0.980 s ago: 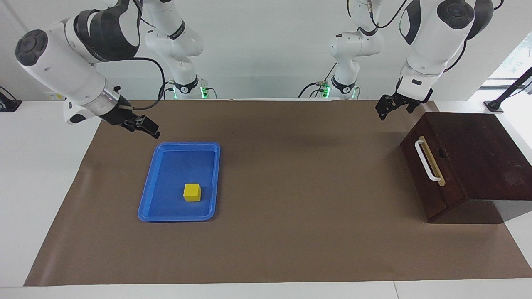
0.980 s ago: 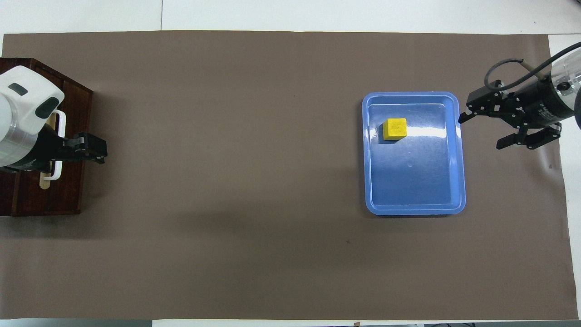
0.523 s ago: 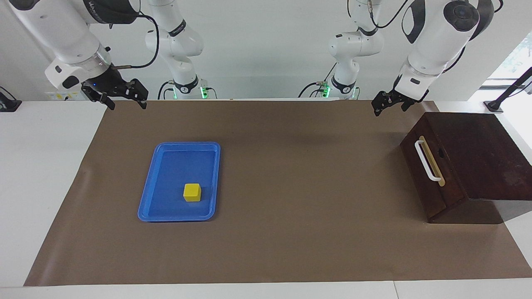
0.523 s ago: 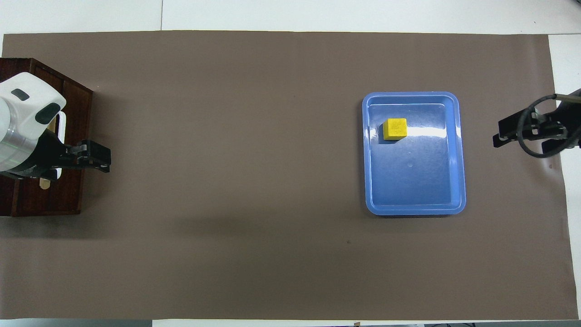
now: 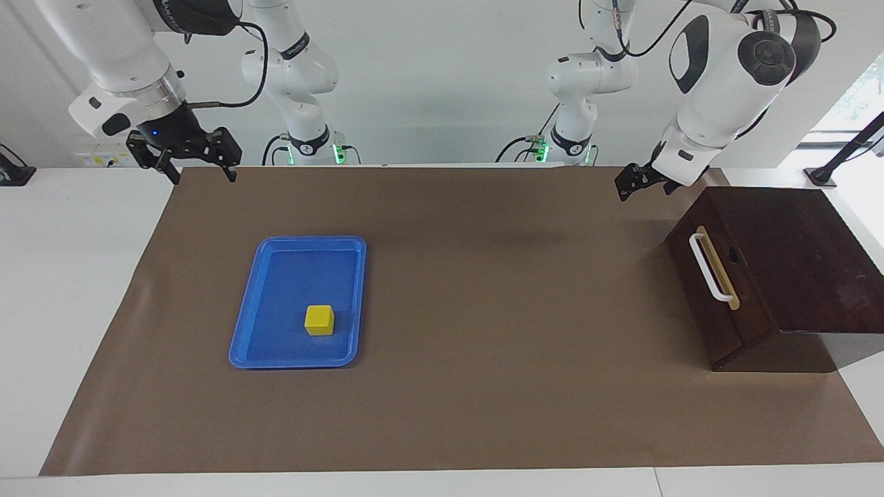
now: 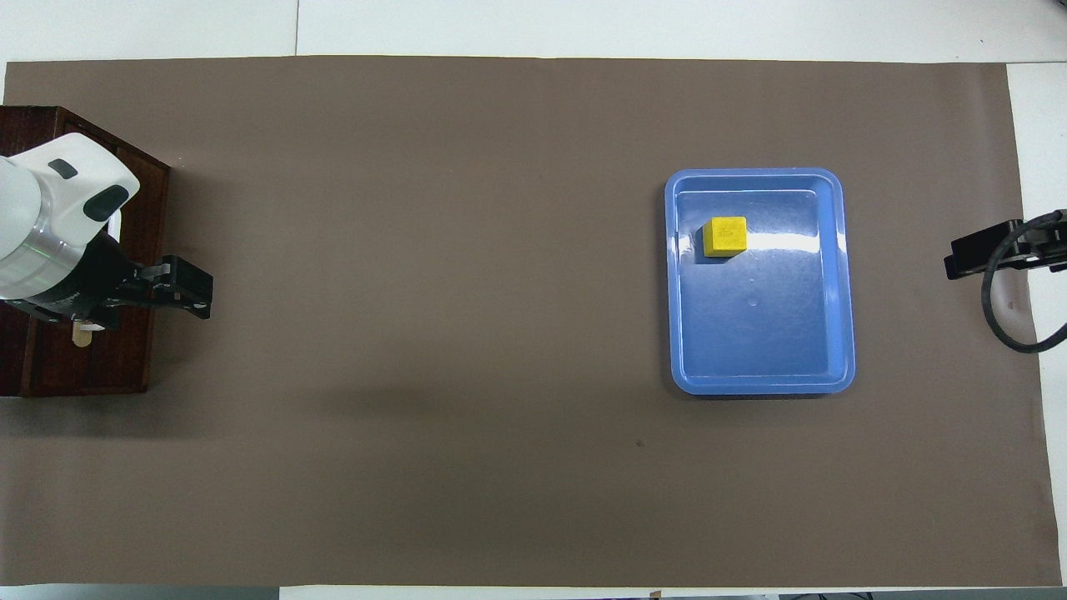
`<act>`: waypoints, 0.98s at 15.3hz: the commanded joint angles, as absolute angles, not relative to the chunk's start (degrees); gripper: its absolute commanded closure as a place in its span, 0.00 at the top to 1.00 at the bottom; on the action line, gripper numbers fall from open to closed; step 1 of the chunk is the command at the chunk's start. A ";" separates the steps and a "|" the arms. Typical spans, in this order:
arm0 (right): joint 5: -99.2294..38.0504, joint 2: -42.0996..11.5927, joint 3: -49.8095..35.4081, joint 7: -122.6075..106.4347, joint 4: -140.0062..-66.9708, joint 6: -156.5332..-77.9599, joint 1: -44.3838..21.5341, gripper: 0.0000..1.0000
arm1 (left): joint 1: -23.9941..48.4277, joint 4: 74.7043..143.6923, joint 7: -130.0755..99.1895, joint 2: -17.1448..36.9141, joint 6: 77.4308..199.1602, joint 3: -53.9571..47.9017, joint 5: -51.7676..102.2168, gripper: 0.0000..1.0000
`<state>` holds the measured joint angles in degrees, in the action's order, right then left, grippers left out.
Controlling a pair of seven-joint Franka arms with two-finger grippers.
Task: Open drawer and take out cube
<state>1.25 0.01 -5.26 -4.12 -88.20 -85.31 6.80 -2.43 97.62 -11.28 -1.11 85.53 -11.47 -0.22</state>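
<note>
The right arm has pulled back toward the tabletop's robot-side edge, right jaws [image 5: 197,164] and left jaws [image 5: 641,185] wide, empty. Drawer [image 5: 715,290] is closed; cube [image 5: 320,319] lies in the blue tray [image 5: 243,331]: task looks finished.

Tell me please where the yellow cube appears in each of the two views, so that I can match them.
Facing view: the yellow cube lies in the blue tray, in the part farther from the robots, low in the picture.
Overhead view: the cube lies in the tray's upper part.
Shared landmark: the blue tray, toward the right arm's end of the table.
</note>
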 commanded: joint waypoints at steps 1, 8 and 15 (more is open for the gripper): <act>2.02 0.44 -5.54 -5.28 -89.39 -87.45 7.03 1.00 | -2.90 98.60 -10.89 -3.69 84.11 -11.07 0.62 1.00; 1.23 0.97 -5.63 -3.78 -89.73 -85.08 7.21 1.00 | -3.87 98.26 -11.07 -3.96 84.02 -10.99 0.62 1.00; 0.97 0.70 -5.10 -3.52 -89.65 -85.43 6.94 1.00 | -3.87 98.26 -11.07 -3.96 84.02 -10.99 0.62 1.00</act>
